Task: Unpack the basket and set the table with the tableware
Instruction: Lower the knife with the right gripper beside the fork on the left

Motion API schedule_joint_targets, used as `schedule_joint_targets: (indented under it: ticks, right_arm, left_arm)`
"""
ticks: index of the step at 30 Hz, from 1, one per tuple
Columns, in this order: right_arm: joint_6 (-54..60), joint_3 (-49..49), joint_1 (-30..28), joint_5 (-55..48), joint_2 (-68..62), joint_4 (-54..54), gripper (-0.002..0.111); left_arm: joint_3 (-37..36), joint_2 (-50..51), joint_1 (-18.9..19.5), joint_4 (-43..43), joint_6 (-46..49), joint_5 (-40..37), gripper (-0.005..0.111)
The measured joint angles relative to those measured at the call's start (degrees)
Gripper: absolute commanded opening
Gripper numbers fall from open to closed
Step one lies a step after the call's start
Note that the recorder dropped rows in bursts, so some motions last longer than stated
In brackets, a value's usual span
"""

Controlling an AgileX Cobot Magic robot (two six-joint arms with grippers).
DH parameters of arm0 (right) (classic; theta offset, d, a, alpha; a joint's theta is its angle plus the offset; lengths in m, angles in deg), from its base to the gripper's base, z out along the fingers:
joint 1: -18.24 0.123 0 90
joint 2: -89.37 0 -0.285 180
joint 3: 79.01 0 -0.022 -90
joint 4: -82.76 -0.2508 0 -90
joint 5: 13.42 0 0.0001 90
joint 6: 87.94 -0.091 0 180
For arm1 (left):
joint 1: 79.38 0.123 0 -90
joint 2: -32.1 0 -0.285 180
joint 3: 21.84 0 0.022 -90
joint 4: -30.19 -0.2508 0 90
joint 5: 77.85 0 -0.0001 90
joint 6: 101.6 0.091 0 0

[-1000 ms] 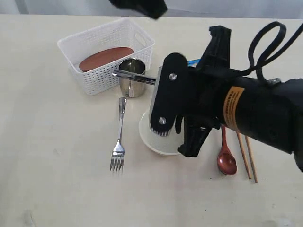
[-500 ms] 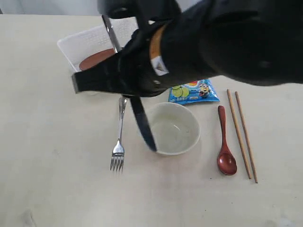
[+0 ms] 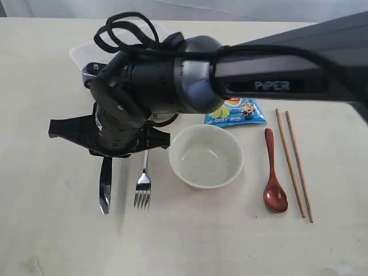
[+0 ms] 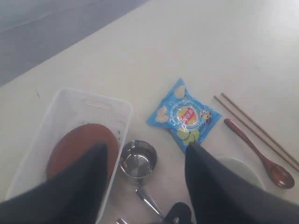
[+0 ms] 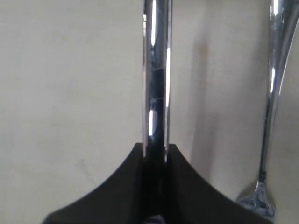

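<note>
Jaws of the right gripper (image 5: 155, 149), pinching the knife (image 3: 105, 187), have swung from the basket (image 4: 122, 123) down to the bench (image 3: 46, 230), fork (image 3: 143, 183) just beside them, so release seems next; jaws of the left gripper (image 4: 145, 145) stand spread.

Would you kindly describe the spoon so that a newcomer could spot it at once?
Start at the cream bowl in the middle of the exterior view. Just right of it lies the spoon, between the bowl and the chopsticks. It alone is dark red and glossy, with a rounded scoop.
</note>
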Motion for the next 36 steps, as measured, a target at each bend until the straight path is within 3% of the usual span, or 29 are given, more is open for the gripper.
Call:
schedule_joint_targets:
  ticks: [28,36]
  right_arm:
    - [0.3,-0.4,-3.3,-2.7,-4.6,-3.1,-0.001]
    - [0.7,-0.4,-3.6,0.5,-6.1,-3.0,-0.001]
  left_arm:
    - [0.0,0.0,0.0,0.4,0.0,-0.5,0.048]
    - [0.0,0.0,0.0,0.6,0.0,-0.5,0.048]
